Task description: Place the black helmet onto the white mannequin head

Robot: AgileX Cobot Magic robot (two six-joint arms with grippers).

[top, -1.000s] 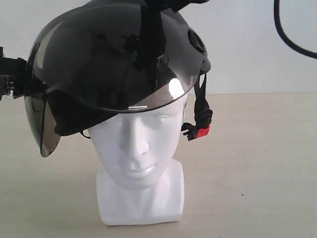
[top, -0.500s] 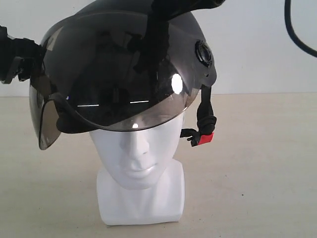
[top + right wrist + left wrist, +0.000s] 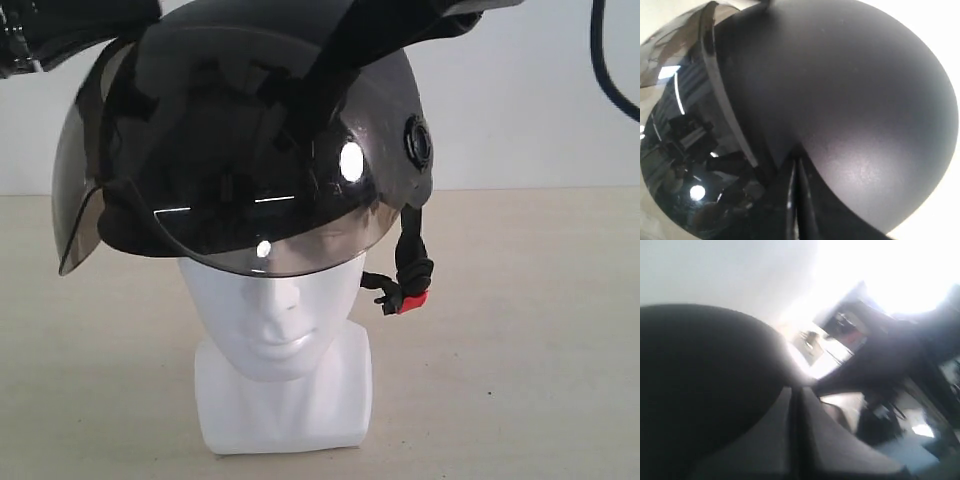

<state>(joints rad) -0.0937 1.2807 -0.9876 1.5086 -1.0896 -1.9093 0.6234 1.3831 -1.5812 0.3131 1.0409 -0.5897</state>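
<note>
My right gripper (image 3: 796, 172) pinched shut against the matte black open-face helmet (image 3: 260, 150), my left gripper (image 3: 794, 396) jaws together too, grip unclear, helmet tilted over the glossy white plastic mannequin head (image 3: 282, 335)

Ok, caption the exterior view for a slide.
Black helmet with smoky visor caps the white mannequin head on a beige table.

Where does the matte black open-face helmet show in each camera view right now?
Exterior view: the matte black open-face helmet fills the upper half, over the glossy white mannequin head.
Left wrist view: probably the blurred dark dome; too blurred to be sure.
Right wrist view: its shell fills most of the picture.
Shared landmark: the smoky tinted visor, clear in exterior and right wrist views only.
</note>
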